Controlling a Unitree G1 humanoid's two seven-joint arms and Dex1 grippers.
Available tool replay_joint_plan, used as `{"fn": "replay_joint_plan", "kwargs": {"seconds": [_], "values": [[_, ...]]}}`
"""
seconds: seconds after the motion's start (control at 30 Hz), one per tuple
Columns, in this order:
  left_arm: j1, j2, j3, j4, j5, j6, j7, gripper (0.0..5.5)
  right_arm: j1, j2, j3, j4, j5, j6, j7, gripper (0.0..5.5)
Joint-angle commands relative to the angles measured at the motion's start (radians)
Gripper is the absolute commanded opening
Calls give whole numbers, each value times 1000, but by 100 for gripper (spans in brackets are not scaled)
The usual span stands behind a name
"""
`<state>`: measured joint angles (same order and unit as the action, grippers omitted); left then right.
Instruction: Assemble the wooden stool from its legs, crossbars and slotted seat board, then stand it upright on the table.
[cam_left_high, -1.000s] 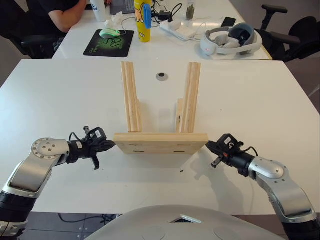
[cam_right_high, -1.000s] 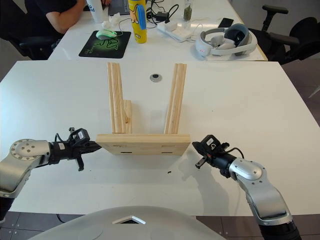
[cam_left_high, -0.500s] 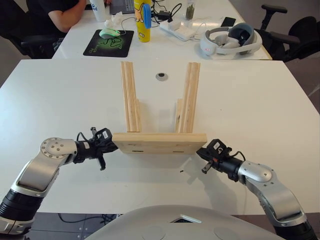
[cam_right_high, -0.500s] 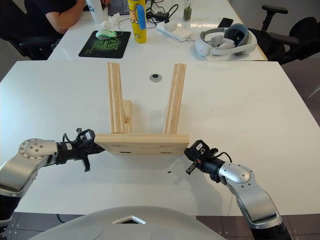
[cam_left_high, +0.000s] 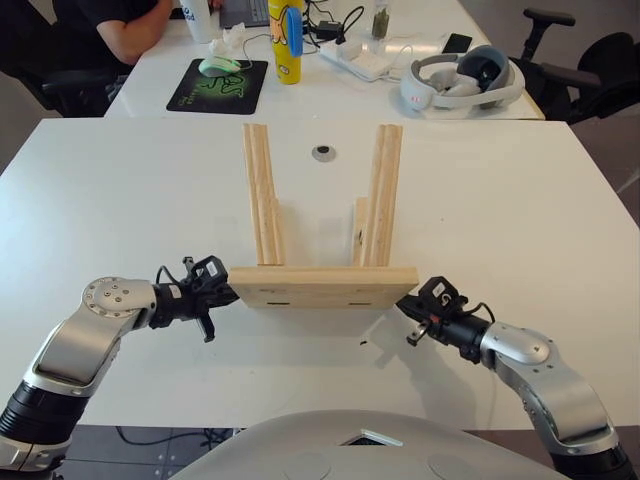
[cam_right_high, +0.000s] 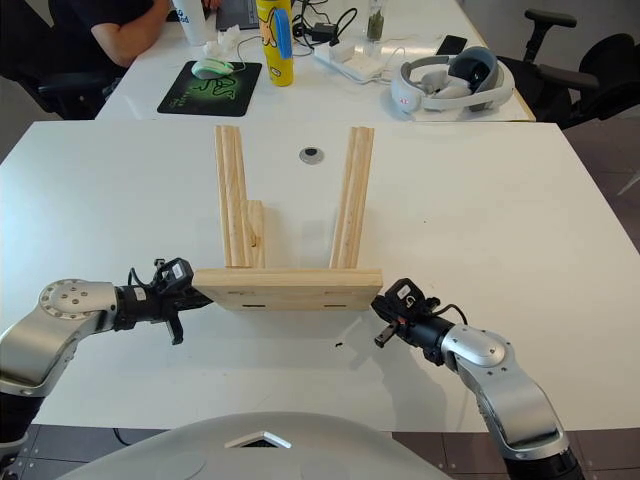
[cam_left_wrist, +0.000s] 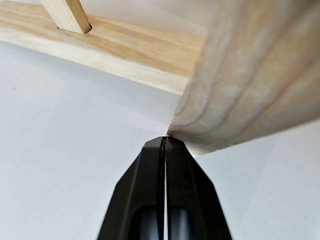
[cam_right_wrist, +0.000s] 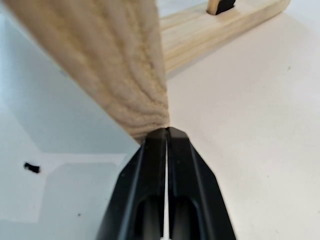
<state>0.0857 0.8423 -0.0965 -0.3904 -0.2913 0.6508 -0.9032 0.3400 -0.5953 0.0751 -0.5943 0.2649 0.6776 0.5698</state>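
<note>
The assembled stool (cam_left_high: 320, 235) lies on its side in the middle of the white tabletop (cam_left_high: 120, 200). Its slotted seat board (cam_left_high: 322, 287) stands on edge nearest the robot, and the two pairs of legs (cam_left_high: 262, 195) run away along the surface toward a round cable grommet (cam_left_high: 323, 153).

The left end effector (cam_left_high: 222, 292) is fully closed, with nothing between its fingers (cam_left_wrist: 145, 170); its tip touches the lower corner of the board's left end. The right end effector (cam_left_high: 409, 305) is closed and empty in the same way, its tip against the board's right end.

The stool looks like pale softwood: stiff, fairly light and not fragile. The slotted joints may be only pushed in, so a pull on one leg could loosen them. Its smooth, square-cut edges give closed tips little purchase. A firmer hold is probably on the board's two ends, pressed from both sides, or on the legs close to the board.

The tabletop is smooth, flat and likely slick, so the board may slide rather than pivot. Behind it, a second table holds a mouse pad (cam_left_high: 218, 86), a yellow bottle (cam_left_high: 286, 28) and a headset (cam_left_high: 463, 79), and an office chair (cam_left_high: 585, 70) stands to the right
</note>
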Motion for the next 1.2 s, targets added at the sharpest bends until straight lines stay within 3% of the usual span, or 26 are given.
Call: {"fn": "replay_joint_plan", "kwargs": {"seconds": [0.03, 0.77, 1.2], "values": [[-44, -26, 38, -81, -88, 50, -9, 1, -51, 14, -29, -84, 92, 37, 26, 0], [-284, -35, 147, -150, -218, 236, 23, 1, -281, -48, -181, -175, 267, 227, 49, 0], [-542, -2, 167, -22, -212, 232, 0, 1, -489, -120, -244, -88, 313, 247, 65, 0]]}}
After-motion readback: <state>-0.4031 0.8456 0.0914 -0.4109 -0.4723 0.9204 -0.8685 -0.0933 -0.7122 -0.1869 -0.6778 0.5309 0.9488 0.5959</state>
